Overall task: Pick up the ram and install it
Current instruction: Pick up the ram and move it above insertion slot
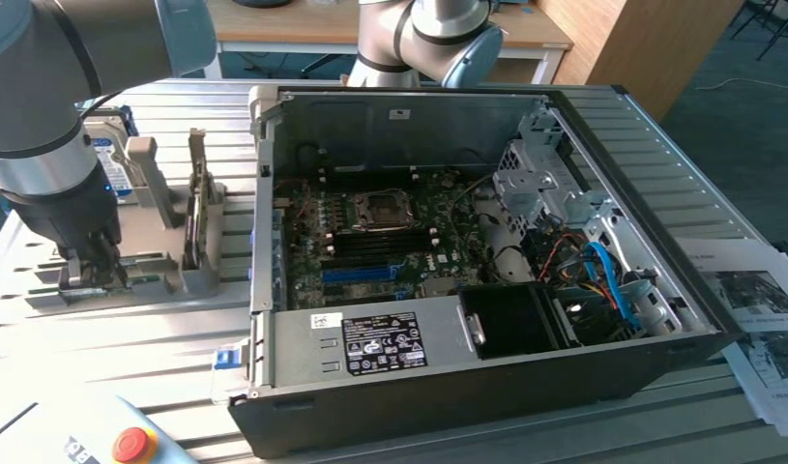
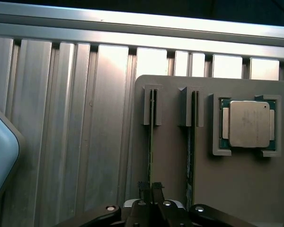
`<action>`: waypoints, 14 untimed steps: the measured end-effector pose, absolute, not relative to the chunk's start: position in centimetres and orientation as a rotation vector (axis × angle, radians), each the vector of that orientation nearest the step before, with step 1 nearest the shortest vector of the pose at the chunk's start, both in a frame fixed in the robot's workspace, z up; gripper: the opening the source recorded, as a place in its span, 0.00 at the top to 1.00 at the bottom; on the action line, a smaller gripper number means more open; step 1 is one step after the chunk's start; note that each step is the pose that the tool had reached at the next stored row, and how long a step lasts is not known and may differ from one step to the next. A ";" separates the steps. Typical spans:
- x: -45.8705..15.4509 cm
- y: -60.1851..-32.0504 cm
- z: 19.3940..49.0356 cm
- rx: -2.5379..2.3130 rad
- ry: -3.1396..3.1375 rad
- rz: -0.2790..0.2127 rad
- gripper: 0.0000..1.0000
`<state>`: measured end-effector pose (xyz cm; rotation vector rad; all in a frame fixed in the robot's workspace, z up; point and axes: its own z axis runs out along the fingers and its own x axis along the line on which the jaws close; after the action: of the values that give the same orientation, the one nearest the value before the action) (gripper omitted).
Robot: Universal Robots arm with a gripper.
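The ram [image 2: 151, 142] stands on edge in a slot of the grey holder [image 2: 175, 165], showing as a thin green-black strip. My gripper [image 2: 150, 187] is shut on its near end, with one finger on each side of the strip. A second stick [image 2: 193, 142] stands in the parallel slot beside it, untouched. In the exterior view my gripper [image 1: 92, 275] points straight down into the grey holder [image 1: 174, 278], at that view's left, beside the open computer case [image 1: 497, 387].
A silver processor [image 2: 248, 124] lies in a recess of the holder next to the sticks. Inside the case the motherboard [image 1: 381, 232] shows blue slots [image 1: 362, 274]. A hard drive [image 1: 110, 159] stands behind the arm. A red stop button [image 1: 133, 445] and papers [image 1: 768, 319] lie on the ribbed table.
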<state>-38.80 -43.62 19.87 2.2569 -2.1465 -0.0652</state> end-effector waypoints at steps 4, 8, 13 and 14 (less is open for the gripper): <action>-38.8 -43.6 19.9 2.257 -2.147 -0.065 0.88; -38.8 -43.6 19.9 2.257 -2.147 -0.065 0.88; -38.8 -43.6 20.2 2.257 -2.147 -0.065 0.88; -38.8 -43.6 20.3 2.257 -2.147 -0.065 0.88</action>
<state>-38.80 -43.62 20.27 2.2567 -2.1468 -0.0651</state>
